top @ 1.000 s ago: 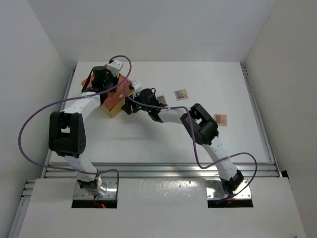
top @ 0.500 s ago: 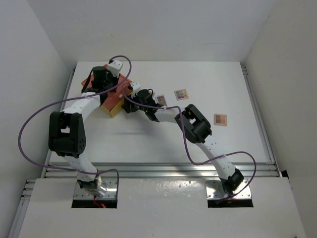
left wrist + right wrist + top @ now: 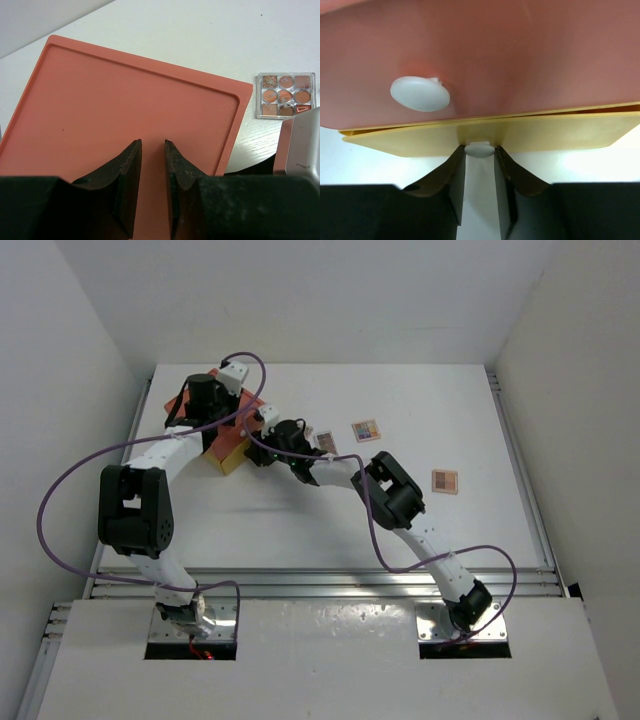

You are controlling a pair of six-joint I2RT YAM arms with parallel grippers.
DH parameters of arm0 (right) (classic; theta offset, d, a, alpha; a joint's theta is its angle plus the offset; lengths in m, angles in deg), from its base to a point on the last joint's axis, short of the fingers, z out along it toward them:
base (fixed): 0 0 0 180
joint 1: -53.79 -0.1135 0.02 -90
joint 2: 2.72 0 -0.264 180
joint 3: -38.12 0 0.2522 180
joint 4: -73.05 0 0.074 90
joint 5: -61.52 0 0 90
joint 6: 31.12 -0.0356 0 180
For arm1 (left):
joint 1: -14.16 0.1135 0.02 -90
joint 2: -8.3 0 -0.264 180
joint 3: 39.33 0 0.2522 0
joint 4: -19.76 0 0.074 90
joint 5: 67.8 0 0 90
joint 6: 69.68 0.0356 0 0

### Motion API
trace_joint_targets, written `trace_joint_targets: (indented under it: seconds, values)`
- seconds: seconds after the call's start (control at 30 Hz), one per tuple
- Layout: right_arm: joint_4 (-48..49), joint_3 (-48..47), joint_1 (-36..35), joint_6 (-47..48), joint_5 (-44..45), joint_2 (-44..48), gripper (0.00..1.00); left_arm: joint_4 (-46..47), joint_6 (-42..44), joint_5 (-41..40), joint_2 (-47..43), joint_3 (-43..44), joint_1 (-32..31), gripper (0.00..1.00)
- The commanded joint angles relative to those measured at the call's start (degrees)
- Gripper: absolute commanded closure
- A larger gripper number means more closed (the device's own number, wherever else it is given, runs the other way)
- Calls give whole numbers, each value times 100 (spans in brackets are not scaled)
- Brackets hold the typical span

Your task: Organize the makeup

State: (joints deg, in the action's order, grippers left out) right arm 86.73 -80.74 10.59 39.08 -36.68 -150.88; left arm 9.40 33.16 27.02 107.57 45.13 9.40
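Four eyeshadow palettes lie on the white table: a small one partly hidden behind my right gripper, one [image 3: 325, 442] beside my right wrist, one multicoloured [image 3: 366, 430] further right, one pinkish-brown [image 3: 445, 481] at the far right. The nearest also shows in the left wrist view [image 3: 286, 95]. No brushes or pencil sticks are in view. My left gripper [image 3: 207, 400] [image 3: 153, 145] rests over the orange lid [image 3: 125, 105], jaws almost closed with nothing between them. My right gripper [image 3: 262, 447] [image 3: 480, 152] is closed on the small white knob [image 3: 480, 149] of the yellow drawer front [image 3: 560, 132].
The orange-and-yellow box [image 3: 228, 438] stands at the back left of the table. A second white knob [image 3: 420, 93] sits on the orange drawer front above the yellow one. Purple cables loop over both arms. White walls enclose the table on three sides.
My right gripper has moved left, up to the box front, and now sits around the yellow drawer's knob. My left gripper has stayed on the lid.
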Motion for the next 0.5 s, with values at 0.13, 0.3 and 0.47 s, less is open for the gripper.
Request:
trace_joint_targets:
  seconds: [0.13, 0.3, 0.47]
  values:
    - [429, -178, 48, 212, 74, 85, 83, -894, -71, 160, 102, -258, 27, 69]
    - [551, 119, 40, 256, 65, 225, 99, -894, -71, 160, 102, -258, 27, 69]
    - [736, 884, 31, 546, -14, 742, 99, -946, -71, 160, 102, -258, 27, 69]
